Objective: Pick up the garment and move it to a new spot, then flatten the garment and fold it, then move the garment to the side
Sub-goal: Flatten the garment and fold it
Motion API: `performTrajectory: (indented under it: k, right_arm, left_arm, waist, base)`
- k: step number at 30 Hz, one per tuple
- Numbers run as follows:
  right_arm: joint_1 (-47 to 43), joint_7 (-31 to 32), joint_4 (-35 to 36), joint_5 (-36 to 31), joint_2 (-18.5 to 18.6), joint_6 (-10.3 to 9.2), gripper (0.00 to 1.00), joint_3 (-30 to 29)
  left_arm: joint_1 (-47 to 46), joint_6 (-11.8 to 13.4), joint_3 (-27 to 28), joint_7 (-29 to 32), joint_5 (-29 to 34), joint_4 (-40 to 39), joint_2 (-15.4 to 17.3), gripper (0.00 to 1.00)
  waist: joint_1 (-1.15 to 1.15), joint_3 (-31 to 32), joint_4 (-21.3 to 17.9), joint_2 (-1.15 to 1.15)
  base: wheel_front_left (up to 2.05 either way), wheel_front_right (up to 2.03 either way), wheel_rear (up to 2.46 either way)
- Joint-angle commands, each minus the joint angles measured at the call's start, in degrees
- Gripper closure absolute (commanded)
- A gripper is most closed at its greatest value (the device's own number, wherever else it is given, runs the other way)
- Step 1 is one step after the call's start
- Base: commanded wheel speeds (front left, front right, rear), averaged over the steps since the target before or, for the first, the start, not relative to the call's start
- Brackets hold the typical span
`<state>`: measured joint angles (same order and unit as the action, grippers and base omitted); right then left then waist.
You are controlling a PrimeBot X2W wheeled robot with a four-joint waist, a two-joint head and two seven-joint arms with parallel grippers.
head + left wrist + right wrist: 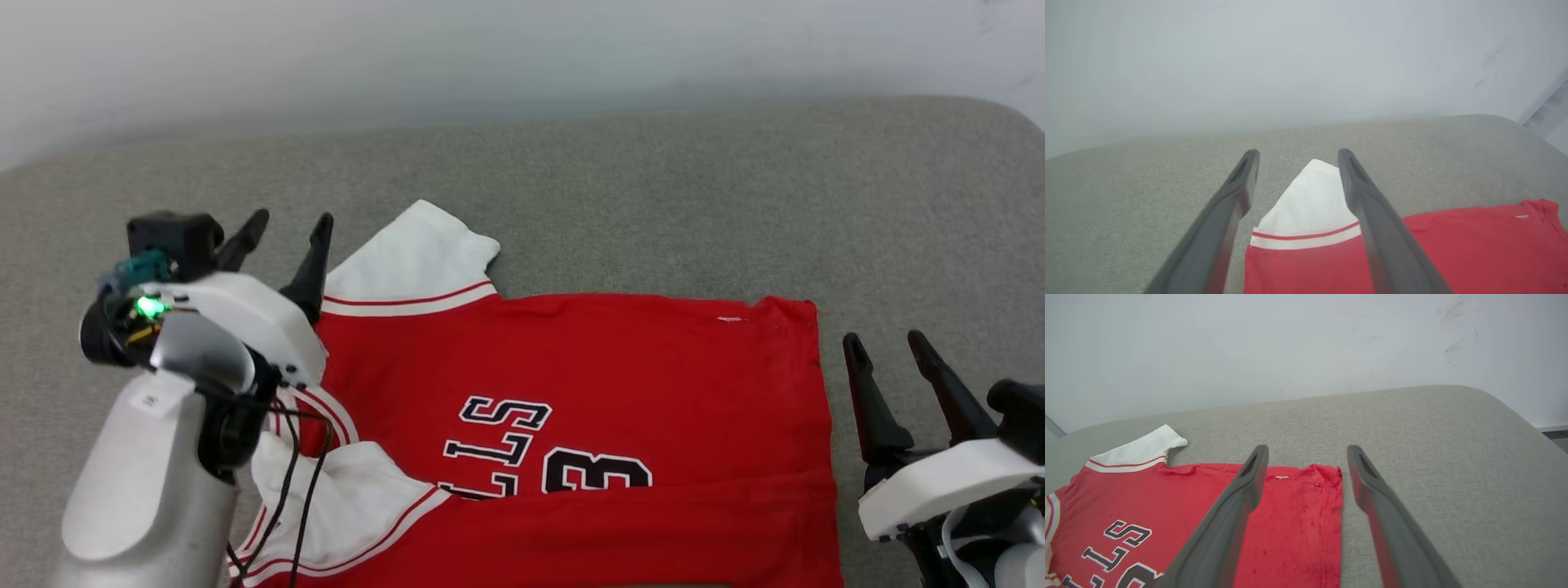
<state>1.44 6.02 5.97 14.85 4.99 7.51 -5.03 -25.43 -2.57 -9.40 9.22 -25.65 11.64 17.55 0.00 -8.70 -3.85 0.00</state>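
The garment (588, 384) is a red shirt with white sleeves and black-and-white lettering, lying spread on the grey cushion with its collar end to the left. My left gripper (290, 229) stands open above the far white sleeve (1306, 204) at the shirt's left end, holding nothing. My right gripper (890, 343) is open just past the shirt's right hem; in the right wrist view the hem corner (1327, 477) lies between and below the fingers. The shirt's near part runs off the bottom of the head view.
The grey cushion (653, 204) extends well beyond the shirt toward a pale wall (522, 49) at the back. Its rounded right edge (1515, 412) drops off at the far right. Black cables (286, 490) hang from my left wrist over the near sleeve.
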Motion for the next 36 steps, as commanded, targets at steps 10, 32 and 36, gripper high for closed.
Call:
performTrajectory:
  k: [10,32,36]
  right_arm:
    - [5.56,-1.57,-1.54,0.64,-1.84,-0.05,0.0,2.13]
    - [9.6,-4.41,-8.52,6.07,-2.2,-0.05,0.0,5.14]
    - [9.98,-3.8,-9.1,6.18,-2.19,-0.05,0.0,4.82]
  left_arm:
    - [-21.64,-4.65,-4.11,15.53,-5.81,15.68,5.79,0.0]
    - [-29.49,-4.95,-17.09,41.93,-15.27,33.36,11.8,1.0]
    - [-29.11,-4.95,-17.26,39.5,-16.04,33.61,11.34,1.0]
  waist:
    - [0.0,-10.45,-9.42,0.0]
    - [0.0,-17.81,-14.89,0.0]
    - [0.0,-17.35,-14.72,0.0]
  base:
    - [0.0,0.0,0.0]
    - [0.0,0.0,0.0]
    - [0.0,0.0,0.0]
